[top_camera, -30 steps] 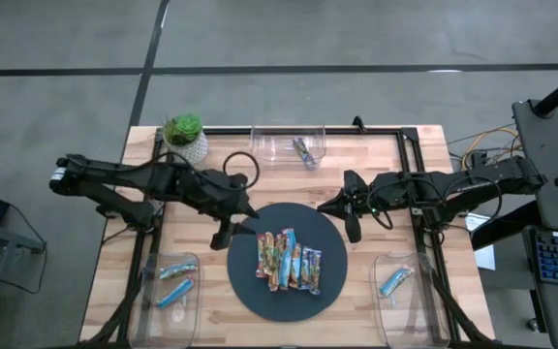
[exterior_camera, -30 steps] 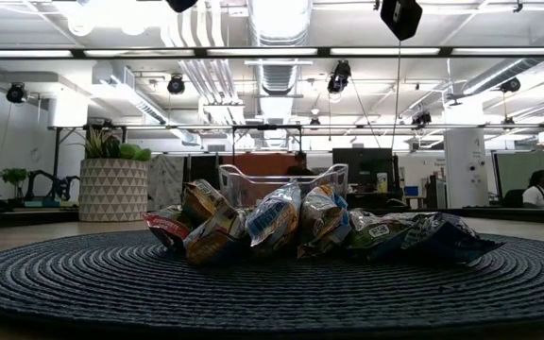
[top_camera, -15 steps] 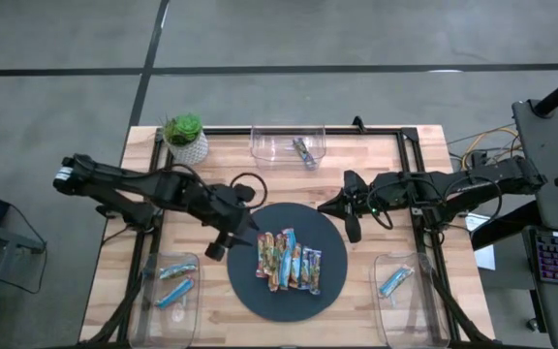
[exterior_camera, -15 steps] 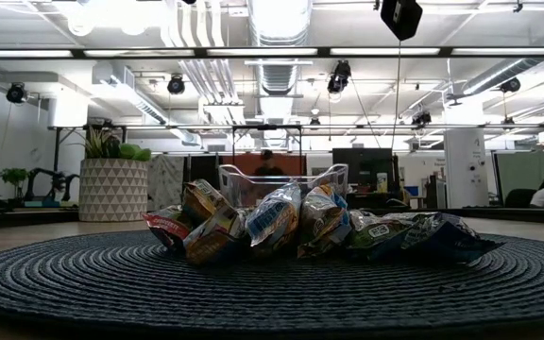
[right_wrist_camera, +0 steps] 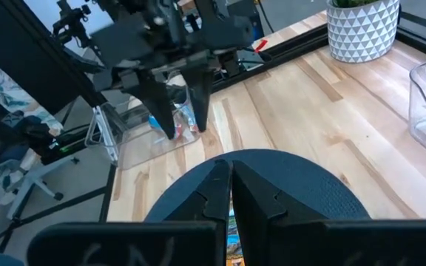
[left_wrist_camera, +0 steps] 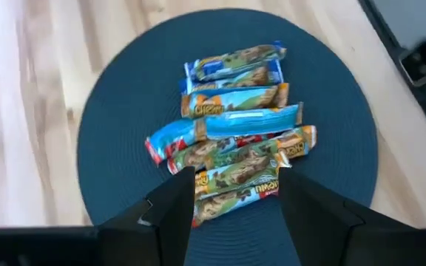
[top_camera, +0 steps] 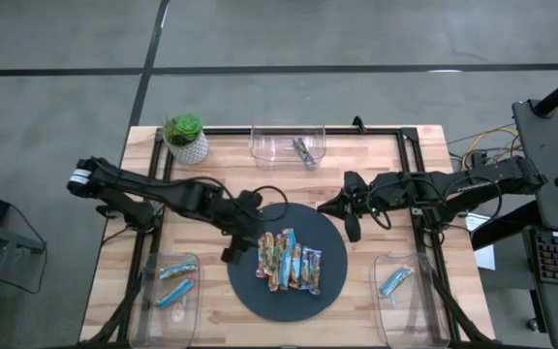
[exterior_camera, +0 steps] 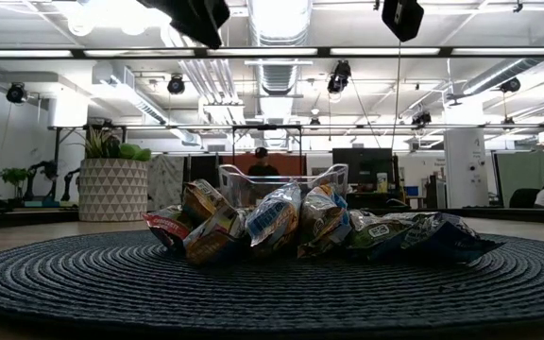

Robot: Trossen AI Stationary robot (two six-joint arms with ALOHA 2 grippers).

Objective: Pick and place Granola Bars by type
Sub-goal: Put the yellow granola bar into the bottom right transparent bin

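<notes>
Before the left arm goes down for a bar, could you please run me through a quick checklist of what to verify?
1. Left gripper open: ok, its fingers stand apart.
2. Left gripper over the pile: ok, it hangs above the granola bars near the mat's edge, not touching them.
3. Bars reachable: ok, they lie in a tight overlapping row on the round mat, so a single bar may be hard to isolate.
4. Right gripper out of the way: ok, shut and empty, at the mat's far rim.
5. Bins ready: ok, the left bin, right bin and back bin each hold bars with room left.
6. Which bar type the fingers line up with: cannot tell.
</notes>
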